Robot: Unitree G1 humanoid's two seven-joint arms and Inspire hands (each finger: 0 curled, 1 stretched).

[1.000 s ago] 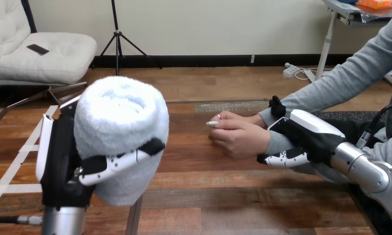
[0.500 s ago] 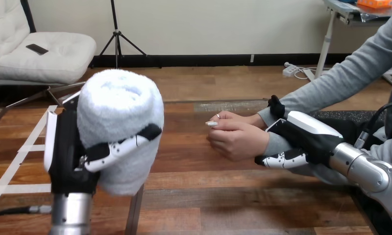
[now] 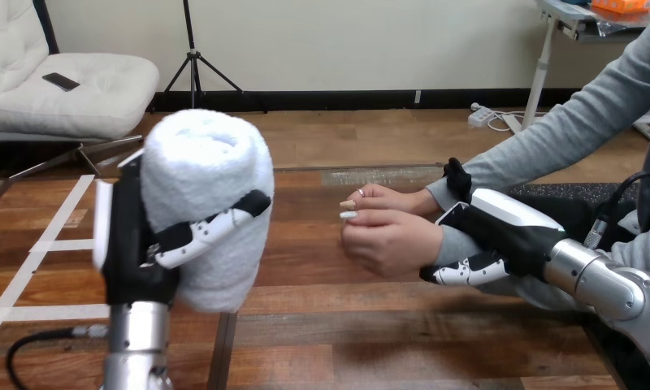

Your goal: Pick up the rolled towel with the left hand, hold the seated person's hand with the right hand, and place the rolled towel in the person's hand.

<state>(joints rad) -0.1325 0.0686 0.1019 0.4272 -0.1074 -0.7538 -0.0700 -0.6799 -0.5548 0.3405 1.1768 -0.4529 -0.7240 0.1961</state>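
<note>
At the view's left, above the counter (image 3: 370, 325), the left hand (image 3: 131, 244) grasps the upright white rolled towel (image 3: 208, 187), its fingers (image 3: 204, 231) wrapped across the front. The towel covers its palm. The right hand (image 3: 500, 227) is clenched round the person's wrist (image 3: 452, 240), partly behind the grey sleeve. The person's hands (image 3: 387, 236) are together, apart from the towel.

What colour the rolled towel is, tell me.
The fluffy rolled towel is white, in the head view.

We took it for a robot test lab, probably: white tape strips (image 3: 58, 244) marked the wooden counter (image 3: 346, 325) where a person (image 3: 549, 138) sat beside us.
</note>
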